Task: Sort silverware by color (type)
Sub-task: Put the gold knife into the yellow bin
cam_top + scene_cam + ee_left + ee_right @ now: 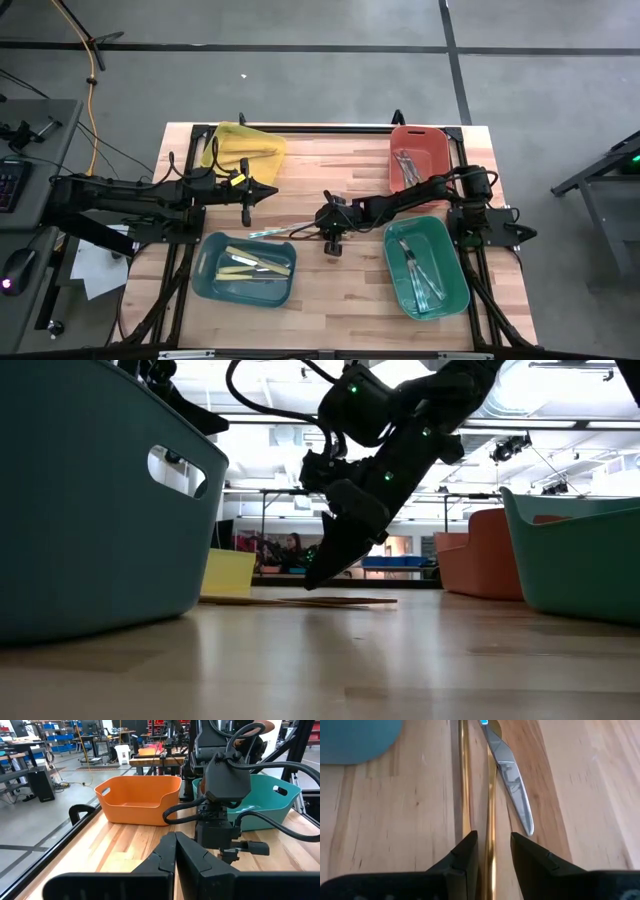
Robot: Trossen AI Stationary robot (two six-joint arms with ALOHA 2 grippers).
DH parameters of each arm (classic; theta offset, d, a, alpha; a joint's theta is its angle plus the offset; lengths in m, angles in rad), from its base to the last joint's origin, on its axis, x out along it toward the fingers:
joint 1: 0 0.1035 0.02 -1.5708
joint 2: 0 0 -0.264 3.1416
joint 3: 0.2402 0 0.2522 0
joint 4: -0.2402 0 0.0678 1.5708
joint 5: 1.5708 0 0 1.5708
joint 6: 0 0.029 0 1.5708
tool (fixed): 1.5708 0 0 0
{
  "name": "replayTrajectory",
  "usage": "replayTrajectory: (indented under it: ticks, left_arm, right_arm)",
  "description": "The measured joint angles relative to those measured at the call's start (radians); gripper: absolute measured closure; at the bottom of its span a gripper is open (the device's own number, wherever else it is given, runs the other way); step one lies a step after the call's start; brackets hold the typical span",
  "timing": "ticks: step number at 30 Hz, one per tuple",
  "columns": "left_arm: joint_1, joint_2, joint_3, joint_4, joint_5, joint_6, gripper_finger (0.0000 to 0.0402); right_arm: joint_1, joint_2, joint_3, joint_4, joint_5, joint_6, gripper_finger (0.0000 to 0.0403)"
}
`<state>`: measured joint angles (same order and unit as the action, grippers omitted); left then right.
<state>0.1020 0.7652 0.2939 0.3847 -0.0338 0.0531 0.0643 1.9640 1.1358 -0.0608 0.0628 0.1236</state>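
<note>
- Two dark fingers [465,855] of the right gripper [492,851] are seen closest in the right wrist view, set apart on either side of a gold utensil [491,827]; whether the pads press on it cannot be told.
- Beside that piece a second gold utensil [464,785] lies on the wooden table [385,820], and a silver knife [512,780] lies slantwise across it, its rounded tip just beside the gripper.
- From above, the right gripper [328,222] is placed at mid-table, with the loose pieces [275,232] reaching from it toward the blue bin [203,285].
- Cream-yellow utensils [255,263] are held in the blue bin, teal-tinted ones [422,272] in the green bin [455,300], silver-grey ones [408,165] in the red bin [435,135], and gold-tan ones [258,152] in the yellow bin [225,130].
- The left gripper [268,190] is held over the table between the yellow and blue bins, fingers together and empty.
- In the low view, much of the near side is blocked by the blue bin wall [90,510], and the right gripper [325,565] is seen with its tips down at the table.
</note>
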Motion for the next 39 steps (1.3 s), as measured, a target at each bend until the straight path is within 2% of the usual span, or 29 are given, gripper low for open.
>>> replayTrajectory:
  ticks: [22,26,32,39]
  left_arm:
    - [0.0,0.0,0.0,0.001,0.0,0.001,0.0402]
    - [0.0,0.0,0.0,0.001,0.0,0.001,0.0401]
    - [0.0,0.0,0.0,0.001,0.0,0.001,0.0402]
    - [0.0,0.0,0.0,0.001,0.0,0.001,0.0402]
  right_arm:
    - [-0.012,0.063,0.003,-0.014,-0.017,0.0,0.0306]
    - [-0.014,0.064,0.005,-0.041,-0.019,-0.001,0.0327]
    - [-0.02,0.064,0.006,-0.053,-0.022,-0.001,0.0392]
    - [-0.033,0.064,0.006,-0.059,-0.068,0.008,0.0392]
